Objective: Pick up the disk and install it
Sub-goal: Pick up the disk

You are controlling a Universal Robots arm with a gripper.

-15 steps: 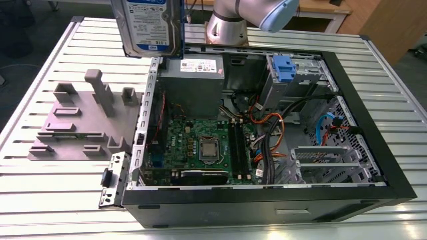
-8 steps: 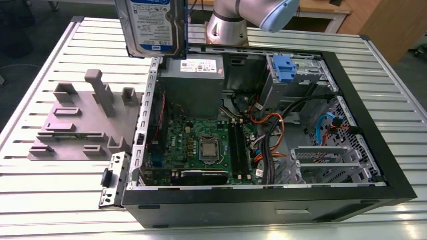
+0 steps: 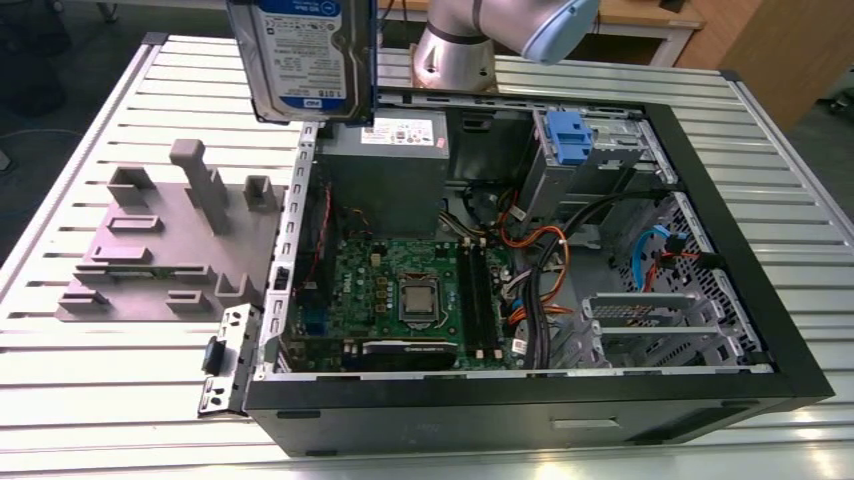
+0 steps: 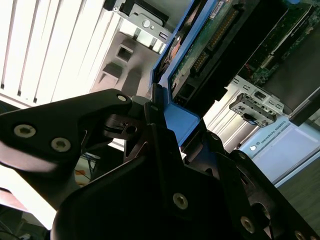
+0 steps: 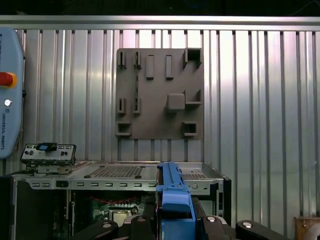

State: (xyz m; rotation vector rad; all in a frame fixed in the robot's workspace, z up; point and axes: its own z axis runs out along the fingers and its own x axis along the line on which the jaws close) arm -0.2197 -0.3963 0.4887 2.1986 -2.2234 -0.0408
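Silver disk (image 3: pixel 304 55) with blue frame hangs upright at 11 o'clock in exterior view, label facing camera, raised clear of slatted metal table (image 3: pixel 107 400), near corner of open computer case (image 3: pixel 534 405). Black gripper (image 4: pixel 175 125) clamped on disk's blue edge, jaws pressing either side. Grey fixture plate (image 3: pixel 147 250) at 9 o'clock.
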